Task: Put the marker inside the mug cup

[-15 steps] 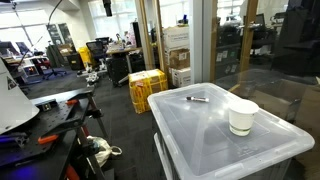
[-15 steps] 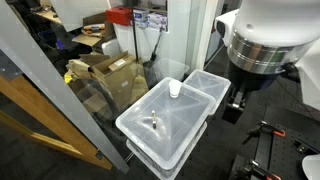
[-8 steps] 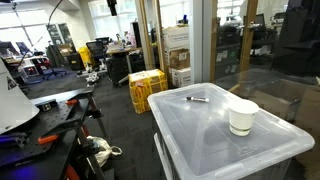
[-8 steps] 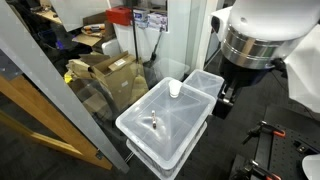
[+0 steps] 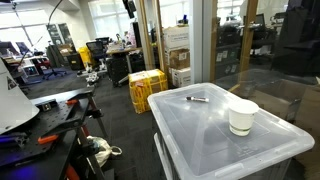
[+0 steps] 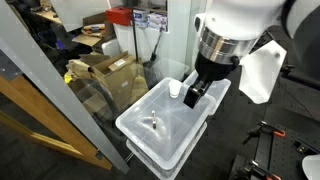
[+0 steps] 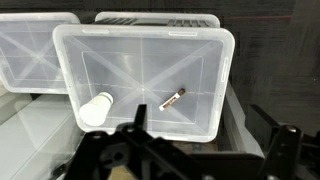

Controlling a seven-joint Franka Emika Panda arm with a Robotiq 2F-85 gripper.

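Note:
The marker (image 5: 197, 99), a thin dark stick, lies flat on the translucent bin lid (image 5: 200, 130). It also shows in the other exterior view (image 6: 153, 123) and in the wrist view (image 7: 174, 97). The cream-white mug cup (image 5: 242, 117) stands upright on the same lid, apart from the marker, and shows in the other exterior view (image 6: 175, 89) and in the wrist view (image 7: 97, 109). My gripper (image 7: 200, 122) is open and empty. It hangs high above the lid's edge, and in an exterior view (image 6: 194, 94) it is next to the cup.
A second translucent bin (image 6: 215, 85) stands against the first, seen also in the wrist view (image 7: 30, 50). A glass partition (image 6: 60, 110) runs beside the bins. Yellow crates (image 5: 147, 88) and cardboard boxes (image 6: 105, 70) stand on the floor.
The arm has swung in from the side until it is over the bins, near the cup. The marker and the cup have not moved.

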